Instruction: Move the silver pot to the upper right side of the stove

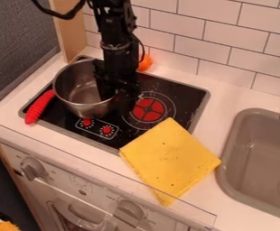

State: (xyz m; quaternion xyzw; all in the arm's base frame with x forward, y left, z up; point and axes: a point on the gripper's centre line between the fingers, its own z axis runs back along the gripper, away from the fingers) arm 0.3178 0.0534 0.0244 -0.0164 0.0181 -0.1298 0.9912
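Camera view: a white-tiled wall [218, 27] runs behind a white counter [227, 95], with a grey panel [16, 45] at the left. Below the counter's front edge is a toy oven [94, 198] with two large knobs and a handle. The grey sink [227, 140] is set into the counter at the right. The black stove [186, 103] lies left of the sink, in the middle and left of the view. The black arm [115, 36] comes in from the top edge and hangs over the back of the stove. A yellow cloth [170, 158] lies across the stove's front right corner and the counter. The silver pot [85, 97] sits on the left side of the stove, its opening facing up and a separate red-handled utensil beside it pointing to the lower left. The gripper [119, 88] is at the pot's right rim; how far its jaws stand apart, and whether they have hold of the rim, I cannot tell. A red burner [148, 109] marked with rings is just right of the pot, by the cloth's top corner. Behind the stove, beside the arm, is a small orange thing [145, 62]. Two red dials [107, 130] are smallest, near the stove's front edge.
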